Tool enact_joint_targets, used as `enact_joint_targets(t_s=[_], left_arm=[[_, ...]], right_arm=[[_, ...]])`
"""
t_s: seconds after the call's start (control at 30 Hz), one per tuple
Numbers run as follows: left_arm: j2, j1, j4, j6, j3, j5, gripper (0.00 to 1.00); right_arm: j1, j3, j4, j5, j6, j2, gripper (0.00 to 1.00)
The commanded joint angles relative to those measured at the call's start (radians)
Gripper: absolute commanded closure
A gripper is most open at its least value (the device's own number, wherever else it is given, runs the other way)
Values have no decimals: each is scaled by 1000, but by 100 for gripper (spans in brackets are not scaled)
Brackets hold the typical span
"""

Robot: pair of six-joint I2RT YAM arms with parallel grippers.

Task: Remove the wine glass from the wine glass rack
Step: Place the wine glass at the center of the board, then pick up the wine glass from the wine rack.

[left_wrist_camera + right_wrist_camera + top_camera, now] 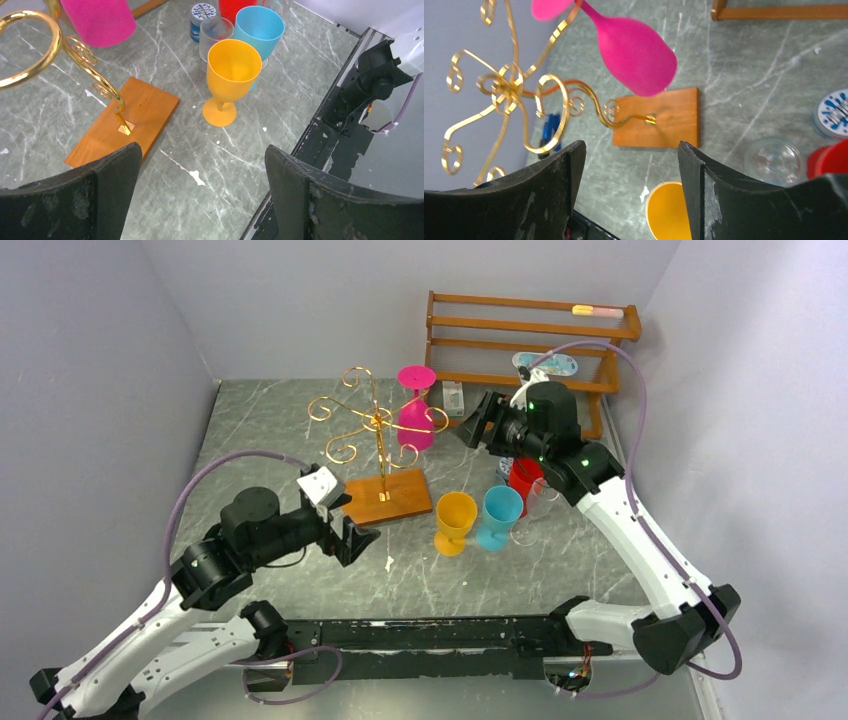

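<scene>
Rack: gold wire stand on a wooden base, mid-desk.
Pink glass: hangs bowl-down from a curled arm on the rack's far right side, foot on top.
Right tool: jaws apart with nothing between them, right of the rack, facing the pink glass, not touching it.
Left tool: jaws wide and empty, high by the near left side of the rack.
Yellow glass, blue glass: upright, side by side, right of the rack's base.
Red glass: just behind the blue glass.
Shelf: behind the rack, to its right.
</scene>
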Motion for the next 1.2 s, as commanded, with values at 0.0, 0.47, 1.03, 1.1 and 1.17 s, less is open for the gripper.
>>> enact_joint_targets(t_s=[0.0,0.47,1.03,1.1,1.17], left_arm=[[83,4,-52,-57,89,-22,3],[20,4,-20,-70,22,-15,3],[-2,4,-54,-54,20,-33,3],[-2,5,-55,-56,17,-35,3],[2,4,-60,-57,19,-38,3]], right_arm=[[-25,108,67,-31,89,53,28],[-41,338,204,-117,180,342,29],[-107,410,288,-361,283,525,65],[-117,404,302,-381,287,524,72],[-121,415,290,-402,283,533,81]])
